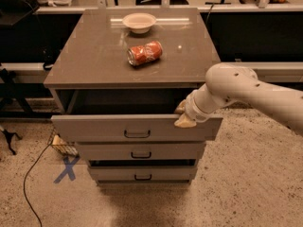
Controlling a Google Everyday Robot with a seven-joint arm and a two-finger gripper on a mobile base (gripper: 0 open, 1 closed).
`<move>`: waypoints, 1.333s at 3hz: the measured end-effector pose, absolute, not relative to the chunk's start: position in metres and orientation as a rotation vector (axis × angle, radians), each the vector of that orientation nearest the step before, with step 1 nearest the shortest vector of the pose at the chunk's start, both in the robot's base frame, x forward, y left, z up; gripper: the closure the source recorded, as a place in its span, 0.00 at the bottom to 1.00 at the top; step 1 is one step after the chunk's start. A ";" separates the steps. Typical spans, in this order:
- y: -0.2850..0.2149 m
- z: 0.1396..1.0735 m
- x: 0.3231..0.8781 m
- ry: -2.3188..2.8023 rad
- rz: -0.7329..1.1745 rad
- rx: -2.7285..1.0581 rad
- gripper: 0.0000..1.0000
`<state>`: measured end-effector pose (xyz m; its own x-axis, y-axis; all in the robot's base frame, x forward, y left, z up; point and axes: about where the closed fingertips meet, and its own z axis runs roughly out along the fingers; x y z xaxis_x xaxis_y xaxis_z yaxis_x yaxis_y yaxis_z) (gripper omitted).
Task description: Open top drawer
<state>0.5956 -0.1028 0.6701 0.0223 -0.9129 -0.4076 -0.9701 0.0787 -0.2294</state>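
Note:
The top drawer (94, 129) of the grey-brown cabinet is pulled partly out, and its dark inside shows under the cabinet top. It has a small black bar handle (137, 134) at the centre of its front. My gripper (182, 116) is at the top edge of the drawer front, right of the handle, touching or just over that edge. The white arm (246, 91) reaches in from the right.
An orange soda can (145, 53) lies on its side and a white bowl (139, 21) stands on the cabinet top (94, 65). Two narrower drawers (141, 154) sit below. A blue X (66, 169) and a black cable (28, 183) are on the floor at left.

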 end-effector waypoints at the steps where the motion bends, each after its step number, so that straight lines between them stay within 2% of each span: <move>1: -0.118 0.686 0.577 1.877 0.154 -1.838 0.94; 2: -0.118 0.685 0.577 1.877 0.154 -1.838 1.00; 3: -0.118 0.685 0.577 1.877 0.154 -1.838 1.00; 4: -0.116 0.684 0.576 1.875 0.158 -1.842 0.74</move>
<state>0.5762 -0.1159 0.6840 0.0431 -0.9041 -0.4251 -0.9625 0.0765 -0.2602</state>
